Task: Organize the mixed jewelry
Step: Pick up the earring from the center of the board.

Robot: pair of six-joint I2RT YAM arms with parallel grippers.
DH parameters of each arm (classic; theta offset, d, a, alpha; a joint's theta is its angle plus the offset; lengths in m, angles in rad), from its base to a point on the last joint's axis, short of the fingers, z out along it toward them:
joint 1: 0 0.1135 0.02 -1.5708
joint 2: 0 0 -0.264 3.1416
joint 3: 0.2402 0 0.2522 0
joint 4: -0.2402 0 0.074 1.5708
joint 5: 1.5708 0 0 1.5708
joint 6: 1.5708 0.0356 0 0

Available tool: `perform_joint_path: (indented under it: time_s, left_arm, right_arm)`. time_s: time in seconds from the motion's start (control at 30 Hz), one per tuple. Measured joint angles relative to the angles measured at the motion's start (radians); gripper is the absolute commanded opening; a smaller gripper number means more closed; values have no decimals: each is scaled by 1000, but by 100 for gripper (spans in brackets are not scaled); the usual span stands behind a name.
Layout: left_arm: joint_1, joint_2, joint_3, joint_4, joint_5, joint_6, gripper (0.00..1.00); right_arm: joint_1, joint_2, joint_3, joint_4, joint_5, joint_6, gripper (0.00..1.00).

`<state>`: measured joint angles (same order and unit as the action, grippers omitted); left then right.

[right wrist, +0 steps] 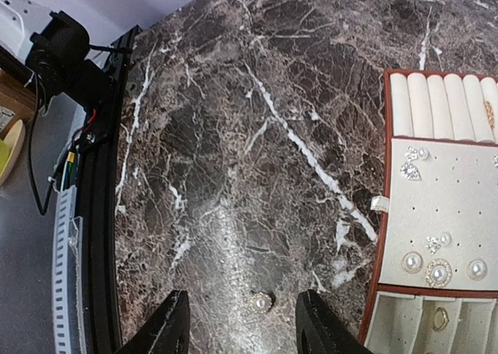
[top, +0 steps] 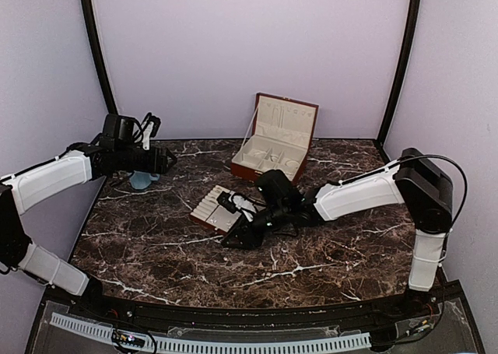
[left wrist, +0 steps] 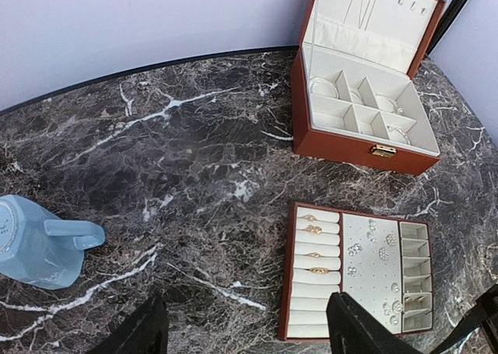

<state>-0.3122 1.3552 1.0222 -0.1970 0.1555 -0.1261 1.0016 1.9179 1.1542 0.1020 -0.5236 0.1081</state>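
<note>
While right pincer [right wrist: 243, 324] gapes, pearl stud [right wrist: 261, 302] on marble [right wrist: 233, 136]

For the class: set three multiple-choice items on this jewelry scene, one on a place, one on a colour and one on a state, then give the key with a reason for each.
1. Where is the loose pearl stud?
A in the tray
B on the table, beyond the right gripper's jaws
C on the floor

2. What colour is the cup?
A red
B light blue
C yellow

3. How is the box?
A shut
B lid off, lying flat
C open, lid standing up

Key:
1 B: the right wrist view shows it on the marble beyond the open jaws.
2 B: the left wrist view shows it pale blue.
3 C: its compartments show beneath the raised lid.
</note>
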Motion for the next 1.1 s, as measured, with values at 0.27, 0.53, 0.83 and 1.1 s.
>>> perform_joint_path:
  time_s: [0.27,0.53,0.83,1.1]
  left_arm:
    - [0,-4,-19,10,-17,63,73]
    - [0,-4,-19,10,-5,67,73]
    - [0,-4,-19,10,5,66,73]
    - [0,-4,-19,10,5,67,73]
  right_arm:
    - [4,64,43,-127,5,-87,41]
    - [28,111,91,-198,46,-169,39]
    - [46,166,148,-236,79,-235,39]
    - [48,171,154,-245,79,-282,39]
